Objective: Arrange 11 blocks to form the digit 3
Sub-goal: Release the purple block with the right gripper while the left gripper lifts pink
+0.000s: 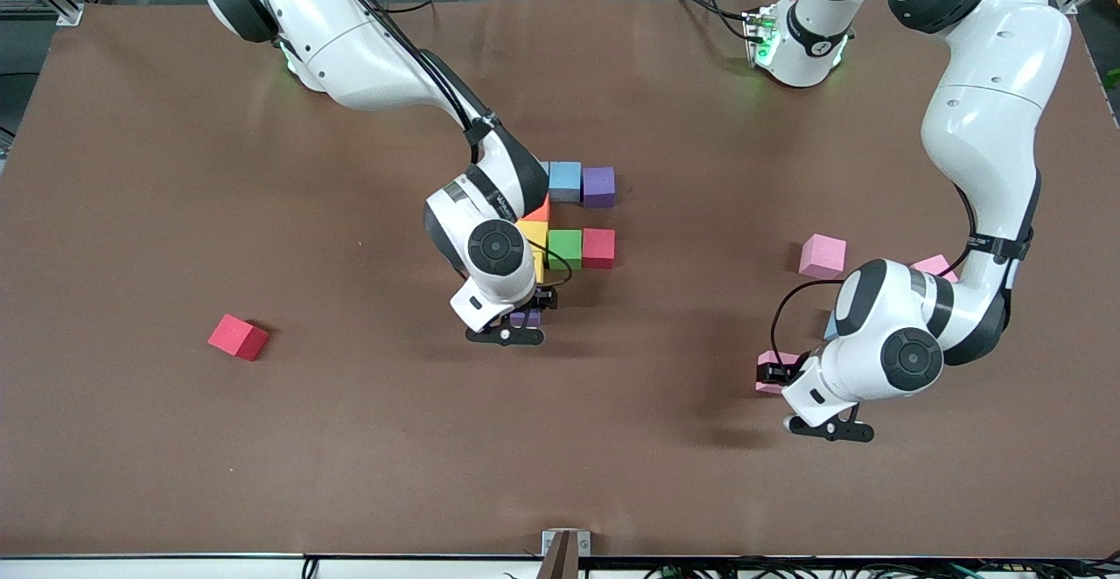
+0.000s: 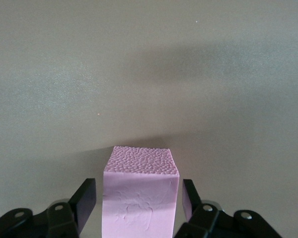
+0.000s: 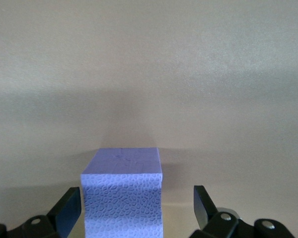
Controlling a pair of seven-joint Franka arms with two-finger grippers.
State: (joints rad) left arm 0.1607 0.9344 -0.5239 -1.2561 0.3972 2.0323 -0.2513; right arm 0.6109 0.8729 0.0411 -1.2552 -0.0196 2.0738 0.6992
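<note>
Brown counter (image 1: 175,439) w/ foam blocks on it: a cluster mid-counter, i.e. blue block (image 1: 565,181) & purple block (image 1: 599,186) side by side, then nearer the front camera orange (image 1: 541,211), yellow (image 1: 532,236), green (image 1: 565,248) & red (image 1: 598,247). A lone red block (image 1: 238,337) lies well apart toward the right arm's end. Pink blocks toward the left arm's end: one (image 1: 823,255) by itself, one (image 1: 934,266) partly hidden by the arm, one (image 1: 773,373) nearest the camera.

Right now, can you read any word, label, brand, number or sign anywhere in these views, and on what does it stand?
Right arm's wrist link: a line of small dark lettering, too small to read.
Left arm's base: a small round mark, not readable.
Blocks, such as the pink block and the purple block: no text, only foam texture.
Table: no text.
</note>
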